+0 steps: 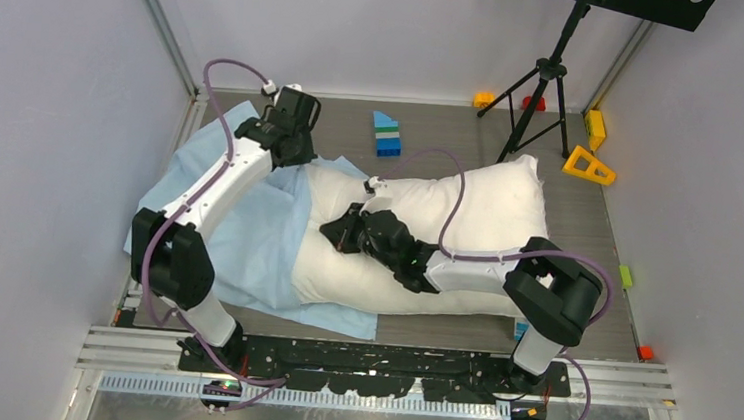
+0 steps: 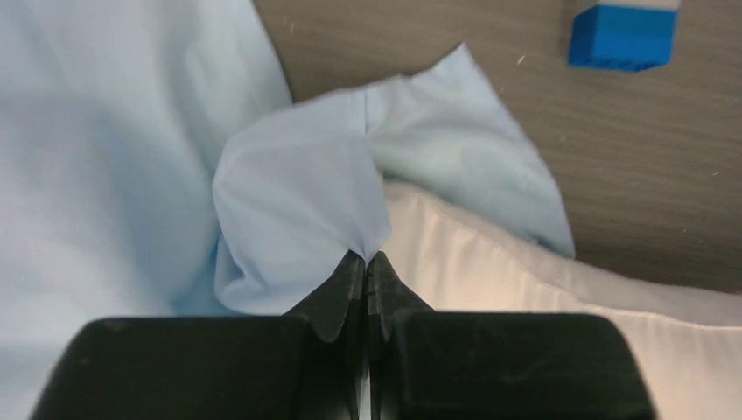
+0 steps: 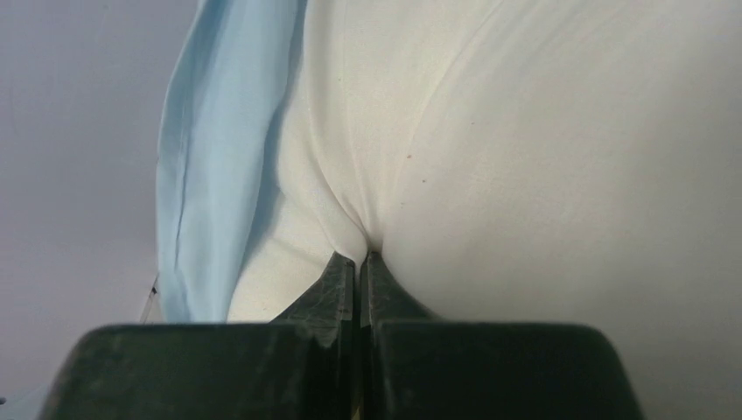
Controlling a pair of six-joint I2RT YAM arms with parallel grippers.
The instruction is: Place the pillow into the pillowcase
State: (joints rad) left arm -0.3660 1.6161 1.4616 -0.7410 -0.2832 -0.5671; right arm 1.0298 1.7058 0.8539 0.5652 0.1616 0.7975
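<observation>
Careful: left tool [image 2: 366, 258] nips a thin pillowcase [image 2: 297, 201] fold, right tool [image 3: 360, 255] clenches pillow [image 3: 542, 175] fabric, and either pinch may slip.

My left claw [image 1: 295, 157] sits at the far edge of the pillowcase [image 1: 245, 245], just where the pillow [image 1: 493, 210] meets it. The pillowcase lies spread out on my left side, with the pillow's left end lying on it. My right claw [image 1: 338, 233] rests on the pillow's top near that end. Beyond the pillow stands a blue-green block stack [image 1: 387, 134], and a yellow wedge [image 1: 589, 166] lies far right.
</observation>
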